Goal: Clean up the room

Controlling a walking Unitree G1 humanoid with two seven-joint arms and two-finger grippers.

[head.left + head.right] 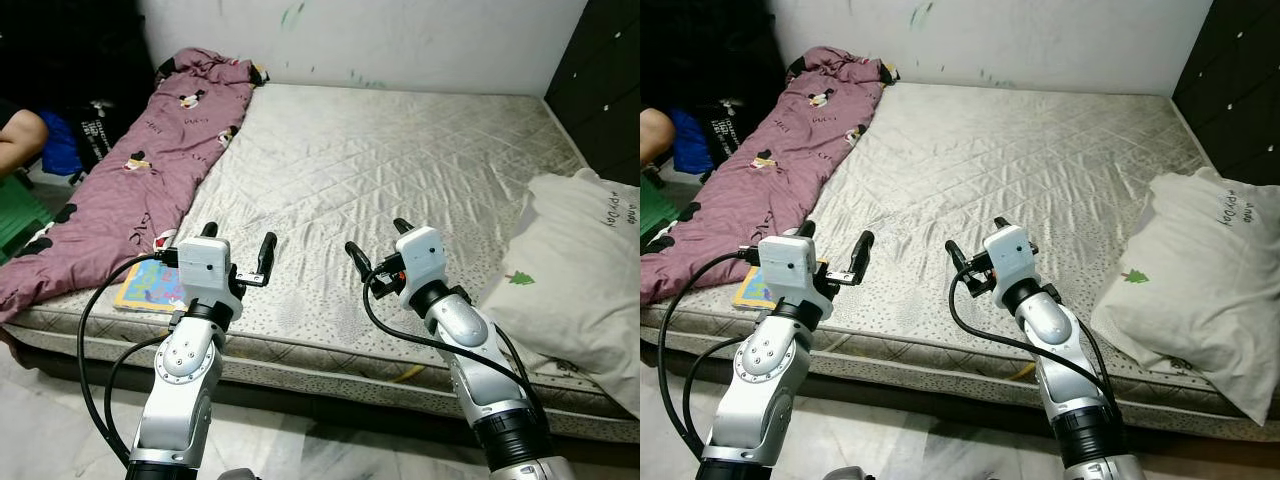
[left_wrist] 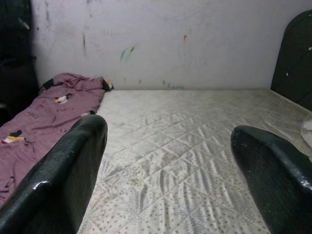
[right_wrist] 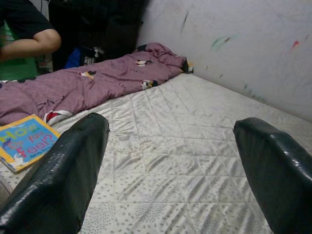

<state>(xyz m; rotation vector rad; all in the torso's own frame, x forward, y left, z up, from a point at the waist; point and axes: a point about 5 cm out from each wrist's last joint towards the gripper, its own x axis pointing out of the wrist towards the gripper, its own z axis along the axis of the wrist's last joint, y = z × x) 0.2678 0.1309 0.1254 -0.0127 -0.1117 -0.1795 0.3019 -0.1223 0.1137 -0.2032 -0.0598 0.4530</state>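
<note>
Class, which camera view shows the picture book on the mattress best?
The right wrist view: the picture book shows its cover lettering, beside the maroon blanket. In both eye views the left gripper and its arm partly hide the book.

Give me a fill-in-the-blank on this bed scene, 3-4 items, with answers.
1. The purple blanket lies along the robot's ____ side of the mattress.
2. The white pillow lies at the mattress's ____ edge.
3. The book lies beside the ____ claw, near the mattress's front edge.
4. The fingers of both the left claw and the right claw are ____, holding nothing.

Missing words: left; right; left; open
</note>
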